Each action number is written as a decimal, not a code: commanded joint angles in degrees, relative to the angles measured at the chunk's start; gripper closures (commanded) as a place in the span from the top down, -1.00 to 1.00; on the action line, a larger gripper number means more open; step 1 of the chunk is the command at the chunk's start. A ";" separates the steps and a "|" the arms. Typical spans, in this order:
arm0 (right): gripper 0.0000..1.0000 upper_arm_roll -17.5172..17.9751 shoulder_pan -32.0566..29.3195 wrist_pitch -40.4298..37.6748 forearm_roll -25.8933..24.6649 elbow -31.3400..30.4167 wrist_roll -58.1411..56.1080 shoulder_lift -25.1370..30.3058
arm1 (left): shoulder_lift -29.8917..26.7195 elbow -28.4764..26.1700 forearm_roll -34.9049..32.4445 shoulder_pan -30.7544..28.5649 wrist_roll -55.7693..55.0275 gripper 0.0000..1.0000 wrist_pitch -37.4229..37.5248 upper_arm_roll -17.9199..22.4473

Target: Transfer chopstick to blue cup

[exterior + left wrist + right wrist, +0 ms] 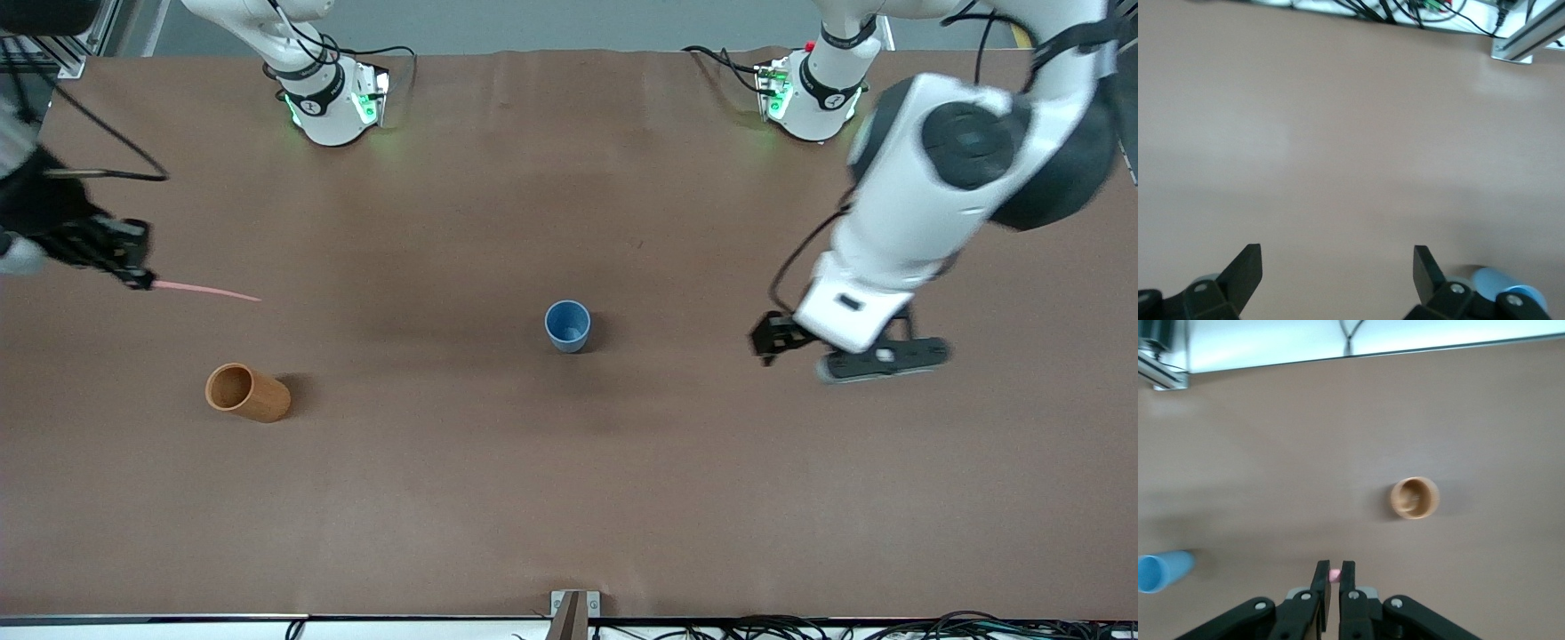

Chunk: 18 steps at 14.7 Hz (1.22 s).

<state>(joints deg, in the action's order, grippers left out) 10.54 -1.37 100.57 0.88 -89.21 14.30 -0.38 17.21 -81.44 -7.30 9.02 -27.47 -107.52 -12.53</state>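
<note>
My right gripper (135,272) is up in the air over the right arm's end of the table, shut on one end of the pale pink chopstick (206,291). The stick points out level toward the table's middle. In the right wrist view the gripper (1335,569) pinches the stick (1335,575), seen end-on. The blue cup (567,325) stands upright at the table's middle; it also shows in the right wrist view (1165,571) and the left wrist view (1508,292). My left gripper (772,341) is open and empty over bare table toward the left arm's end, its jaws wide apart (1337,267).
An orange-brown cylindrical holder (247,392) stands toward the right arm's end, nearer to the front camera than the held stick; it also shows in the right wrist view (1414,497). A brown mat (569,498) covers the table. Cables run along the table's front edge.
</note>
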 commanded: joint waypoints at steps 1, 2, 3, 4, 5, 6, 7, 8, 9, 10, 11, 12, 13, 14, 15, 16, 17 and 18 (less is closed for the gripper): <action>-0.99 8.58 0.66 3.30 0.09 -1.23 13.85 0.82 | -5.76 -1.80 0.17 -4.34 5.84 1.00 3.87 -0.65; -0.99 11.66 0.75 5.23 0.00 -1.14 18.87 0.56 | -7.35 -1.80 0.09 -5.40 6.02 1.00 5.72 -0.65; -0.99 14.56 0.84 7.25 -0.08 -1.14 23.27 0.12 | -8.58 -1.80 0.26 -5.85 6.46 1.00 7.57 -0.65; -0.99 17.12 1.10 9.01 -1.13 -1.31 27.14 -0.49 | -9.64 -1.80 0.27 -6.03 6.81 1.00 9.32 -0.65; -0.99 19.75 1.45 10.42 -3.40 -1.32 30.84 -1.28 | -10.87 -1.80 0.27 -6.12 7.51 1.00 10.56 -0.56; -0.99 22.74 1.72 11.83 -6.56 -1.32 35.92 -2.33 | -11.92 -1.80 0.27 -6.38 8.39 1.00 11.62 -0.48; -0.99 25.46 1.81 12.62 -9.37 -1.32 40.41 -3.47 | -12.81 -1.88 0.35 -7.43 9.79 1.00 13.37 -0.65; -0.99 28.45 1.81 13.15 -12.19 -1.32 44.19 -4.88 | -13.77 -1.88 0.88 -7.96 11.54 1.00 15.12 -0.65; -0.99 31.44 2.33 13.25 -15.61 -1.32 47.71 -6.89 | -14.91 -1.88 1.75 -8.22 13.30 1.00 16.97 -0.48; -0.99 33.29 3.12 13.42 -19.30 -1.32 51.40 -9.00 | -16.14 -1.97 2.02 -8.84 14.19 1.00 18.73 -0.39; -0.99 34.53 4.00 13.94 -22.81 -1.32 55.70 -11.02 | -17.02 -2.41 2.72 -9.19 15.42 1.00 19.88 -0.21; -0.99 35.85 4.70 14.56 -25.89 -1.32 59.05 -13.05 | -18.77 -3.54 3.94 -9.19 16.91 1.00 21.63 1.01; -0.99 36.73 5.06 14.83 -28.97 -1.32 61.52 -15.15 | -19.92 -5.38 5.35 -8.76 17.79 1.00 22.52 2.76; -0.99 37.44 5.58 14.83 -31.79 -1.32 64.07 -16.48 | -21.24 -7.05 6.58 -8.84 18.50 1.00 22.61 3.39; -0.99 37.62 5.85 15.00 -33.29 -1.32 65.66 -17.28 | -22.04 -8.37 6.85 -9.02 19.64 1.00 22.61 3.65; -0.99 37.53 6.63 15.35 -34.79 -1.23 65.94 -18.59 | -22.39 -8.82 6.94 -9.11 21.39 1.00 22.61 3.92; -0.99 37.62 6.90 16.84 -35.85 -1.32 66.64 -19.47 | -22.22 -8.91 6.94 -9.28 22.45 1.00 22.61 4.01; -0.99 37.53 7.08 17.89 -36.20 -1.40 67.86 -20.26 | -22.04 -9.09 6.94 -9.28 23.07 1.00 22.53 4.70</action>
<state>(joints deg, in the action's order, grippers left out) 47.26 5.49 117.22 -32.79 -91.32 79.26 -18.86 -3.46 -88.41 -1.41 0.32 -6.48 -84.64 -8.31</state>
